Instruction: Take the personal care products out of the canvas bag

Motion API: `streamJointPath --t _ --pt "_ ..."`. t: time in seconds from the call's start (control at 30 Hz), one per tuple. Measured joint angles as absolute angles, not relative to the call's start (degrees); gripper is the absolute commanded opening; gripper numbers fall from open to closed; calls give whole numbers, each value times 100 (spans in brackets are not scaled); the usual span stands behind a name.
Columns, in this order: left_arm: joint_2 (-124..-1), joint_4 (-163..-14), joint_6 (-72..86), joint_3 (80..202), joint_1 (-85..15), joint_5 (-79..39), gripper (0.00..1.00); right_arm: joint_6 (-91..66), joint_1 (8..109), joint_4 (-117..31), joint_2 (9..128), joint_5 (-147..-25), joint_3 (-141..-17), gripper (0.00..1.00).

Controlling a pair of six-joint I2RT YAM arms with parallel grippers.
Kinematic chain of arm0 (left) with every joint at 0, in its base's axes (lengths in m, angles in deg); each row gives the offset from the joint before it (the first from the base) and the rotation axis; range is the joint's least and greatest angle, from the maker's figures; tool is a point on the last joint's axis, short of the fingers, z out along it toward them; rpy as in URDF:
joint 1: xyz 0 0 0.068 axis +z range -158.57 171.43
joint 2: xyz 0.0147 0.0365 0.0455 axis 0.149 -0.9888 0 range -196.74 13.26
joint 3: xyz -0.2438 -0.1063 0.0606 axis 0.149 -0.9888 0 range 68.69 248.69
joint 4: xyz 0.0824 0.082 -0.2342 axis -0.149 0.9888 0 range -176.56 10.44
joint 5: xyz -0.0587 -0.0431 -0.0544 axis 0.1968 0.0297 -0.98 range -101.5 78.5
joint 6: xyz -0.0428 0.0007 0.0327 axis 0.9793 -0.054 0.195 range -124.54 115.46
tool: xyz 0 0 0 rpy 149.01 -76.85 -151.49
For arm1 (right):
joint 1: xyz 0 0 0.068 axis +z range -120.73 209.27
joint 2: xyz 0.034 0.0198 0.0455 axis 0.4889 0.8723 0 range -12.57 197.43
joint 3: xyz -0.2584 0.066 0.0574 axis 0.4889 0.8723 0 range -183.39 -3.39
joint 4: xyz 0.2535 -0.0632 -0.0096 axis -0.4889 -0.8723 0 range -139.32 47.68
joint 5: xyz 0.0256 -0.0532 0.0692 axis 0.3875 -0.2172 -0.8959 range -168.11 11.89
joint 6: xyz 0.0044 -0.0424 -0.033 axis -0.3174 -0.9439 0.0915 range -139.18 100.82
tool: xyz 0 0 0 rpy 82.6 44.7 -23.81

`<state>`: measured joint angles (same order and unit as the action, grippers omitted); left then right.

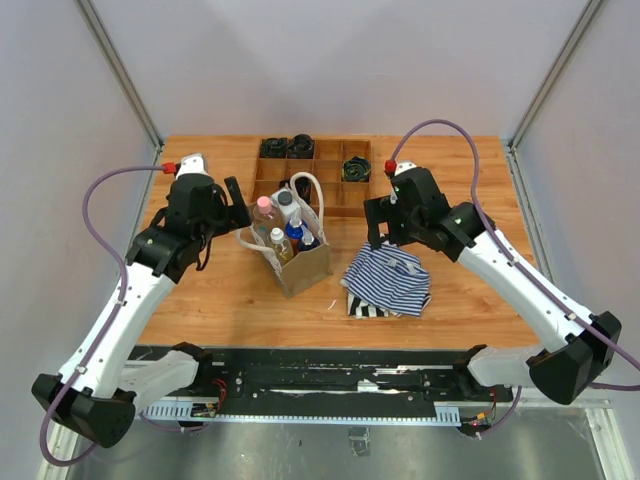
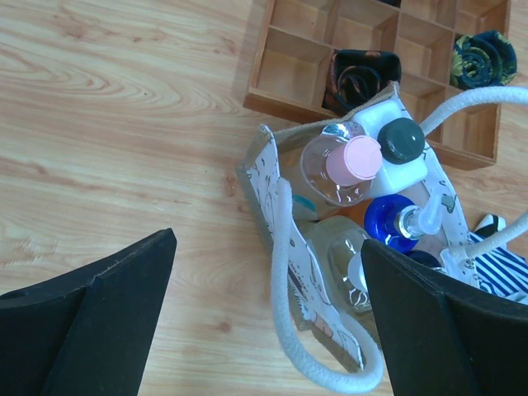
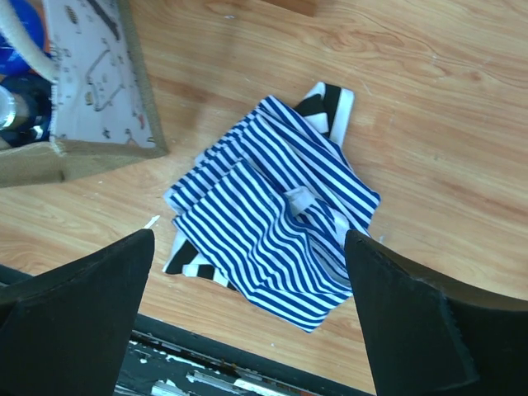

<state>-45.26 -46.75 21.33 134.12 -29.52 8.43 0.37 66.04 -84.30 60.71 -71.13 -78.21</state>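
Beige canvas bag (image 1: 305, 266), upright on wood table (image 1: 225, 300); we count pink-capped bottle (image 2: 353, 161), blue bottle (image 2: 384, 221) inside. Left gripper (image 2: 268, 243), right gripper (image 3: 247, 238): jaws wide apart, holding nothing.

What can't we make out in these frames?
- Left wrist: lower bodies of pink-capped bottle and blue bottle, hidden by canvas bag walls.
- Right wrist: black-and-white item mostly under the striped cloth.
- Left wrist: wooden tray cut off by top edge.
- Top external: labels too small to read.
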Motion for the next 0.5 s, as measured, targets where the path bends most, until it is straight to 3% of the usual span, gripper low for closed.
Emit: streamJointPath --t 0.27,0.5 --pt "-4421 -4701 2124 13390 -2952 755 100 24 6602 -8579 6189 -6839 -7653 98" --pt "-4226 -4644 2314 13176 -2952 465 100 -26 6602 -8340 6139 -7631 -6916 98"
